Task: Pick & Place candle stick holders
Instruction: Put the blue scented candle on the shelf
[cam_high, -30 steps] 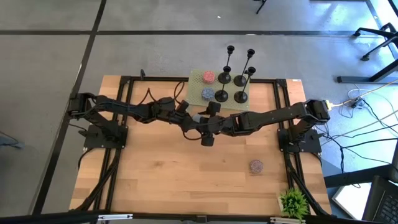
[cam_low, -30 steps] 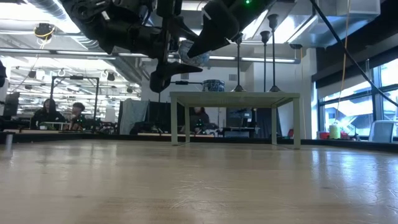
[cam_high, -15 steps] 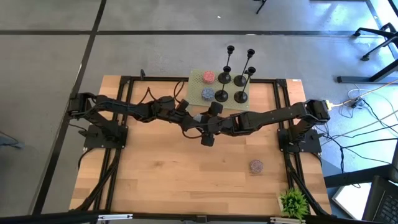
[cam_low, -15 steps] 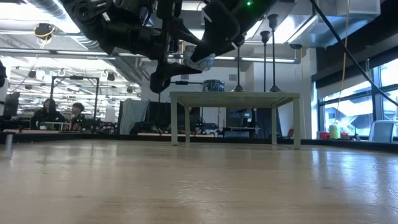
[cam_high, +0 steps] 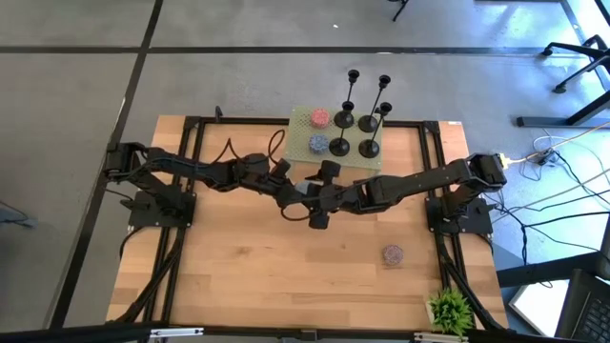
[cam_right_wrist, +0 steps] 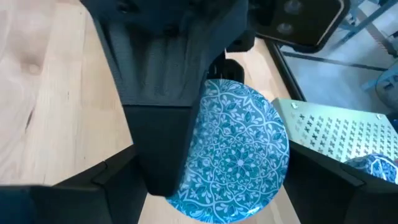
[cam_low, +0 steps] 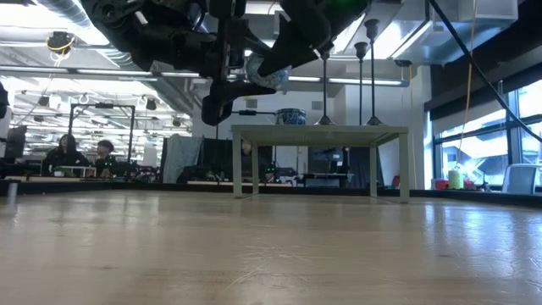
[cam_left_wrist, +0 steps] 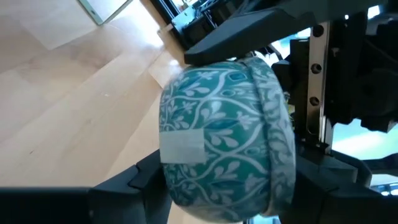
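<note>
Teal patterned tin [cam_left_wrist: 227, 137] — between both grippers.

- teal patterned tin [cam_left_wrist: 227, 134] up off the table [cam_high: 238, 257], about dead centre
- green pegboard stand [cam_high: 307, 133] at 12 o'clock, with a red tin [cam_high: 318, 117] and a blue one [cam_high: 317, 144] on it
- another tin [cam_high: 392, 253] at 4 o'clock
- small plant [cam_high: 450, 310] at 5 o'clock
- people [cam_low: 68, 152] seated way back in the room

Four black holders stand upright in a tight cluster at the table's far edge: one [cam_high: 344, 118] and a second [cam_high: 369, 122] behind, a third [cam_high: 338, 146] and fourth [cam_high: 368, 148] in front. Each has a round flat base, thin stem and small top cup.
</note>
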